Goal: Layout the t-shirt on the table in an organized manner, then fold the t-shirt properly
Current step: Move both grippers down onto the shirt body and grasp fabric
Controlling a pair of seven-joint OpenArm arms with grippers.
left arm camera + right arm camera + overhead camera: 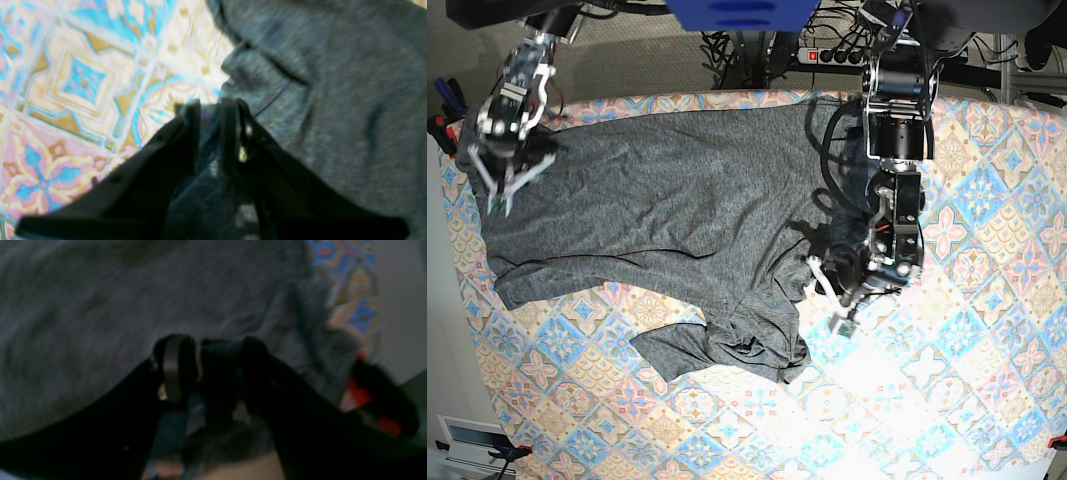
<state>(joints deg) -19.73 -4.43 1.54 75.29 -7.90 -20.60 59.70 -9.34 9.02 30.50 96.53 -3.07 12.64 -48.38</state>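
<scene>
T-shirt (657,205): spread across far half of desk (987,390), 1 sleeve bunched toward the near side, wrinkled. Left tool (211,110) hovers over shirt's edge, nothing between the fingers. Right tool (208,350) at opposite end, hovering over a dark fold of the shirt. Step: layout, not folding yet. Next, prob.: pull the 2 ends apart, flatten crumpled sleeve. No brand, label or readable text on shirt.
</scene>
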